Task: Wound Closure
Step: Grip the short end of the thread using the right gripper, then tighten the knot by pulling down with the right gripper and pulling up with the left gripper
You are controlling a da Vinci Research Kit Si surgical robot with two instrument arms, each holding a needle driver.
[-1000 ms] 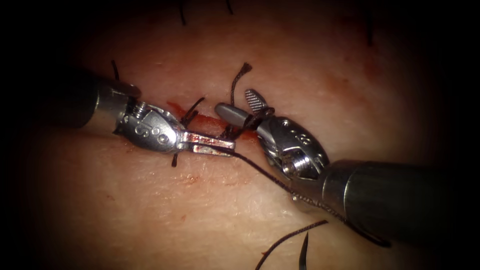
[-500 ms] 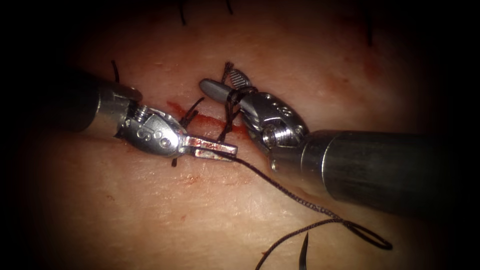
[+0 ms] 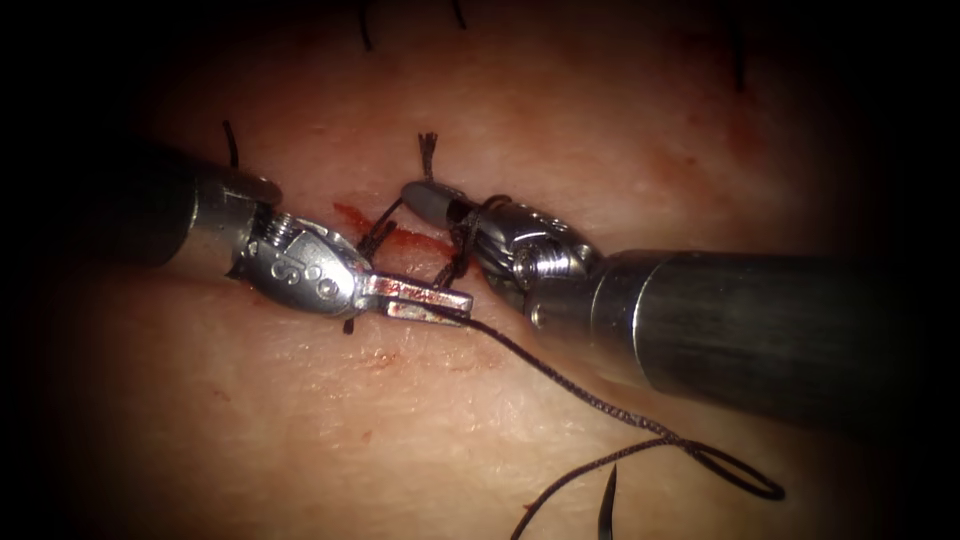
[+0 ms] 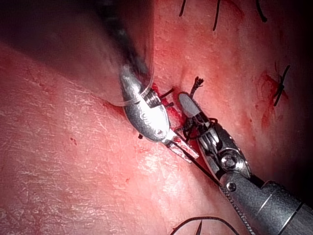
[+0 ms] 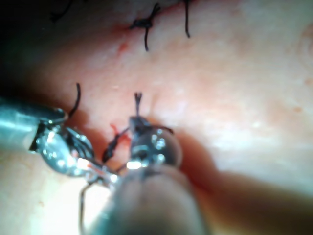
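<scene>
Dark braided thread (image 3: 560,375): pinched in the closed, red-smeared steel jaws of the left tool (image 3: 462,300), trailing toward five o'clock over the pale, moist tissue (image 3: 300,420) into a slack loop. Also wound in turns round the right tool (image 3: 418,196), smooth grey jaws seemingly clenched on the short frayed tail (image 3: 428,148), long axis pointing to twelve, just beyond the red cut (image 3: 400,237). Right tool nearer that tail. Thin dark curved needle (image 3: 607,508) loose on the tissue at six, held by neither, apparently not in it.
</scene>
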